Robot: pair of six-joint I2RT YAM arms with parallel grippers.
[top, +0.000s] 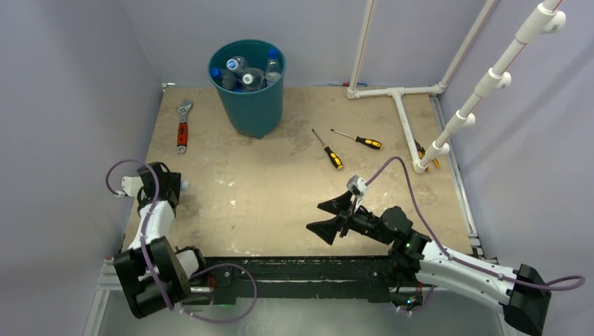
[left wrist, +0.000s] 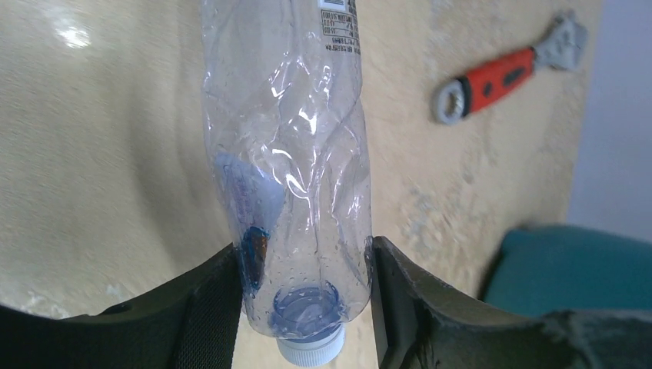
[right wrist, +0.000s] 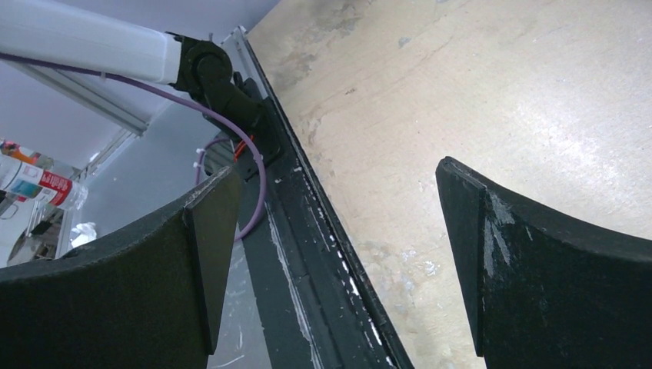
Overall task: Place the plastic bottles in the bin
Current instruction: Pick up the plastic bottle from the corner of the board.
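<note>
My left gripper (top: 168, 189) is at the table's left side, shut on a clear crushed plastic bottle (left wrist: 284, 154). In the left wrist view the fingers (left wrist: 219, 307) pinch its neck end, white cap (left wrist: 311, 350) toward the camera. From above only the cap (top: 184, 187) shows. The teal bin (top: 249, 94) stands at the back and holds several bottles (top: 245, 73); its lower end shows in the left wrist view (left wrist: 569, 265). My right gripper (top: 315, 217) is open and empty over the table's near middle, and in its own view (right wrist: 338, 223) hovers above the front edge.
A red-handled wrench (top: 183, 126) lies left of the bin and shows in the left wrist view (left wrist: 500, 77). Two screwdrivers (top: 328, 148) (top: 357, 140) lie right of the bin. A white pipe frame (top: 403, 112) stands at the back right. The black front rail (right wrist: 307, 254) runs below my right gripper.
</note>
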